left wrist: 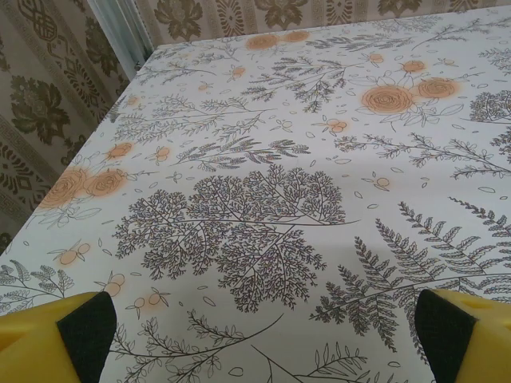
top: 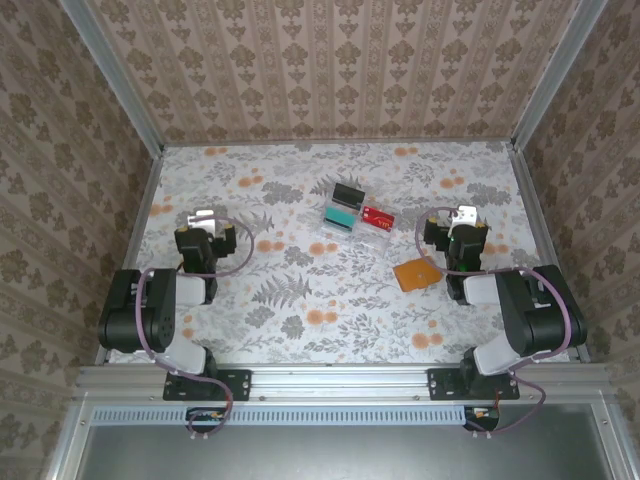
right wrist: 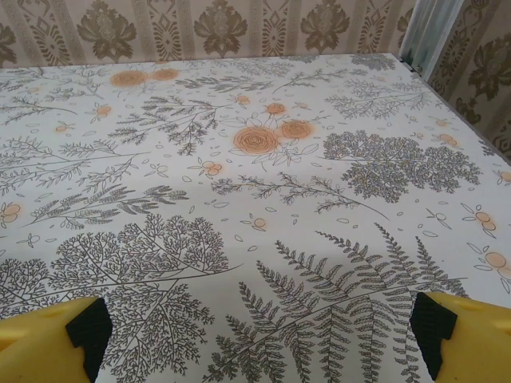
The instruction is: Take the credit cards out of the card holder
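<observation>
The orange card holder point(top: 417, 273) lies flat on the flowered table, just left of my right arm. Three credit cards rest apart from it near the table's middle: a black one point(top: 347, 193), a teal-green one point(top: 339, 217) and a red one point(top: 378, 217), on a clear plastic tray point(top: 357, 238). My left gripper point(top: 203, 218) point(left wrist: 259, 327) is open over bare cloth at the left, its yellow fingers point(left wrist: 48, 335) wide apart. At the right, my right gripper point(top: 463, 215) point(right wrist: 259, 331) is also open, with nothing between its fingers point(right wrist: 467, 335).
Wallpapered walls with aluminium corner posts point(top: 110, 75) enclose the table on three sides. A metal rail point(top: 330, 380) carries both arm bases along the near edge. The flowered cloth point(top: 300, 290) between the arms holds the cards, their tray and the card holder.
</observation>
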